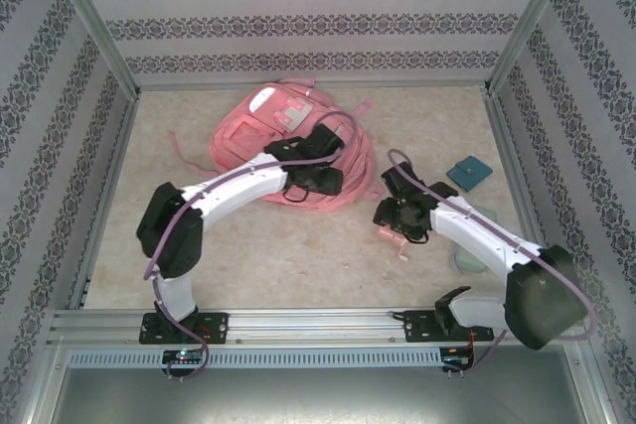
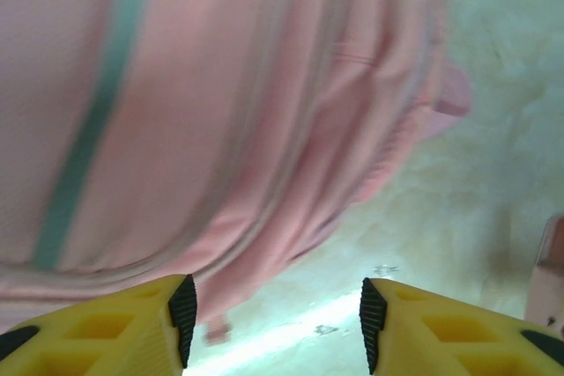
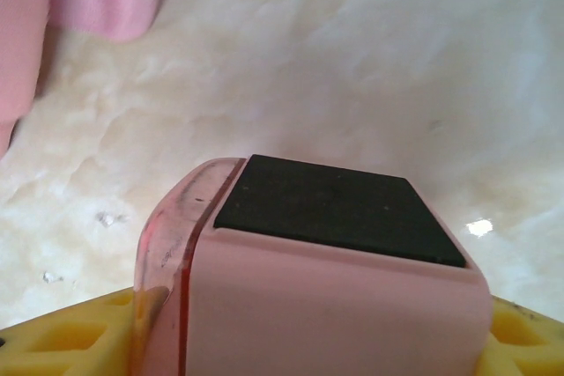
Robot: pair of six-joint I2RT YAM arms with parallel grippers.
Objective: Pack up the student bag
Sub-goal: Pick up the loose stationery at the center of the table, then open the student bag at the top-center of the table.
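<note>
A pale marbled surface (image 1: 298,275) is sitting inside a booth with patterned walls. The student bag (image 1: 263,131), pink and the biggest thing here, is lying flat toward the far side of the surface, a little left of centre, with its straps trailing out to both sides. The left arm is reaching across to the bag's near right edge. There the left claw (image 2: 275,323) is holding its yellow fingers (image 2: 106,334) apart with nothing between them, and pink fabric with a teal stripe is lying just ahead of it. The right claw (image 3: 308,341) is gripping a small pink box (image 3: 344,297) with a black top panel, just right of the bag. A teal square pad (image 1: 469,174) is lying farther right. A pale green item (image 1: 467,263) is resting nearer the arm bases, partly hidden by the right arm.
</note>
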